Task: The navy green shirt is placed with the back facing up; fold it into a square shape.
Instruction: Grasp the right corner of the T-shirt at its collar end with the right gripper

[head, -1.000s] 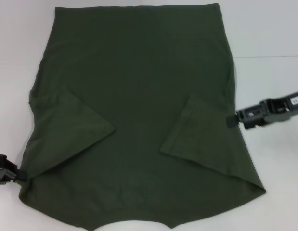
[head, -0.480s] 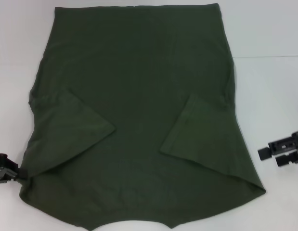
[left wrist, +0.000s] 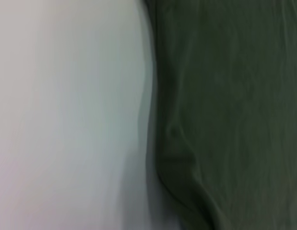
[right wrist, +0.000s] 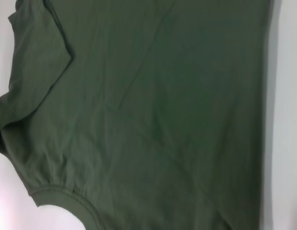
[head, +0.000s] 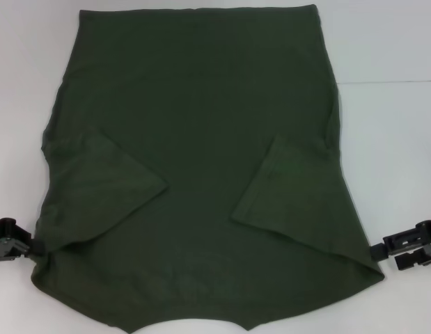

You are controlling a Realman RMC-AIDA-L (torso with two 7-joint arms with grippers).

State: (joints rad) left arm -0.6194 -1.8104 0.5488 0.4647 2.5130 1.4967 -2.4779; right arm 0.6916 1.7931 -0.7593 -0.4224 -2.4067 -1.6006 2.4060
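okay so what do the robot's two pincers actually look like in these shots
Only the head view shows them. The left pincer and right pincer are both black, blocky and angular, built of stacked hard-edged parts with a few paler glints. No cables or readable markings show.

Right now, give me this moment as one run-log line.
navy green shirt: flat, both sleeves folded inward | left gripper: at shirt's near-left shoulder edge | right gripper: at near-right shoulder edge | next, likely: grasp shoulders

— What lies around the work?
— A plain white desk [head: 389, 42], matte and evenly lit.
— Any marks on it?
— One thin dark line crosses its right side (a seam or an edge, hard to tell).
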